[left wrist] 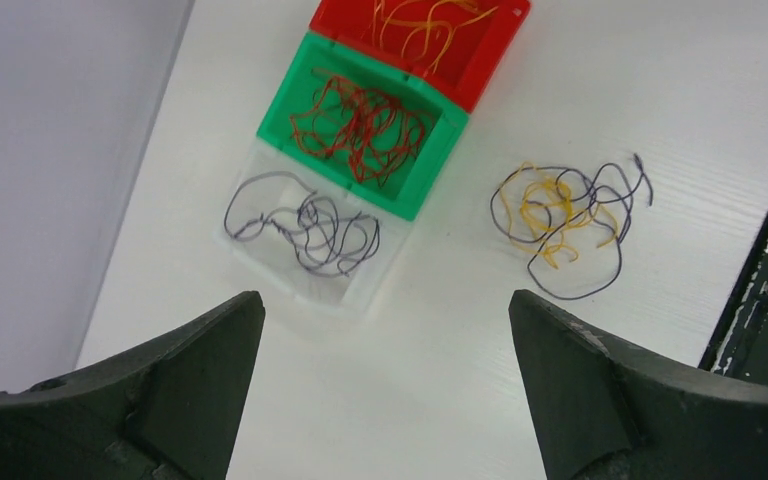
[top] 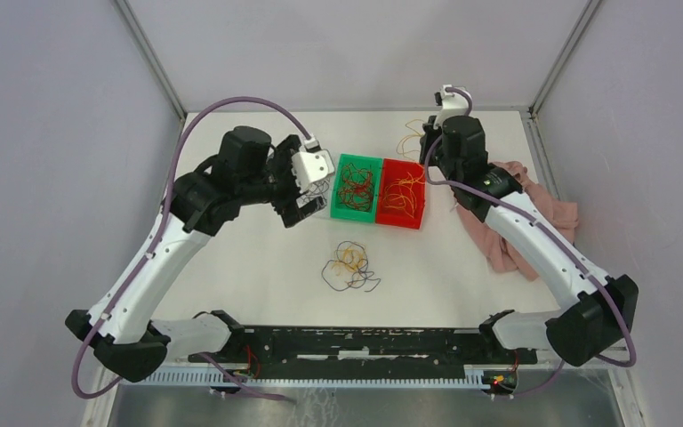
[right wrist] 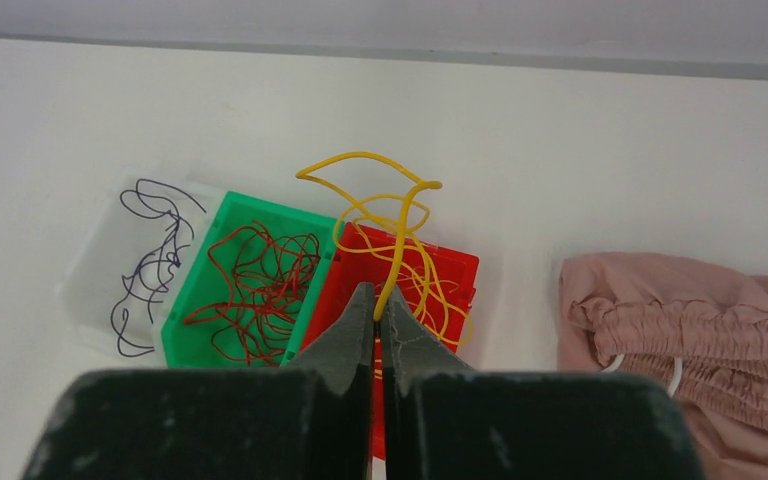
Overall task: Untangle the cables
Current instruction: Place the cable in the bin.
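A tangled clump of yellow and dark purple cables (top: 349, 265) lies loose on the table in front of the bins; it also shows in the left wrist view (left wrist: 560, 215). My right gripper (right wrist: 380, 302) is shut on a yellow cable (right wrist: 392, 205) and holds it above the red bin (right wrist: 457, 268), which has yellow cables in it. In the top view that cable (top: 407, 140) hangs behind the red bin (top: 416, 212). My left gripper (left wrist: 385, 305) is open and empty, above the table near the clear bin (left wrist: 260, 262) of dark purple cables.
The green bin (top: 339, 212) of dark red cables stands between the clear and red bins. A pink cloth (top: 520, 218) with a white drawstring lies at the right. A black rail (top: 365, 342) runs along the near edge.
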Robot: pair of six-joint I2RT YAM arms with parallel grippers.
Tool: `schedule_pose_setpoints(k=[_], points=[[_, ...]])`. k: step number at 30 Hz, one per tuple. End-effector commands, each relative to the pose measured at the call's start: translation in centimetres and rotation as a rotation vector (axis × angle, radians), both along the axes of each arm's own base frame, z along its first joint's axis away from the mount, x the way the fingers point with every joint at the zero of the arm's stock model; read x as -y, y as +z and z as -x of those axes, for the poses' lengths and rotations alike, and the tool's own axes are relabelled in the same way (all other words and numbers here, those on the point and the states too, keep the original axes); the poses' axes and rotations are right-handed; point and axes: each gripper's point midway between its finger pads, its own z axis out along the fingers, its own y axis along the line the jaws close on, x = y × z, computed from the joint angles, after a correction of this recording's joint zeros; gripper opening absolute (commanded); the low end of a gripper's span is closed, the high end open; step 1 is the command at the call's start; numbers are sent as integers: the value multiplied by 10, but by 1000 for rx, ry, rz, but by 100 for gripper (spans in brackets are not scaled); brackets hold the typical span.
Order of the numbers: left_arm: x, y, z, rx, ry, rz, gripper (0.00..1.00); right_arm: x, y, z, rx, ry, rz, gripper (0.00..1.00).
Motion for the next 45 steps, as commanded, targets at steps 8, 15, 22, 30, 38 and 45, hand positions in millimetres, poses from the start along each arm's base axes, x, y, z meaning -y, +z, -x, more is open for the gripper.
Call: schedule_pose_setpoints(k=[8,15,22,30,38,45], points=[[-32,21,-35,-26,260,143,99,-3,-55,-30,-86,-68,18,0],[-39,29,-43,2,330,158,99,4,-113,-31,-214,-118,92,1],[-58,19,-61,44,442,85,99,-3,-169,-29,-373,-110,117,1],[-59,-4,-65,-23,471,52,99,-15,-221,-32,-512,-98,138,1],[-56,-1,-60,-5,420,59,99,-28,-245,-38,-574,-52,143,3],[-54,6,-62,18,407,69,99,-40,-180,-34,-478,16,51,47]])
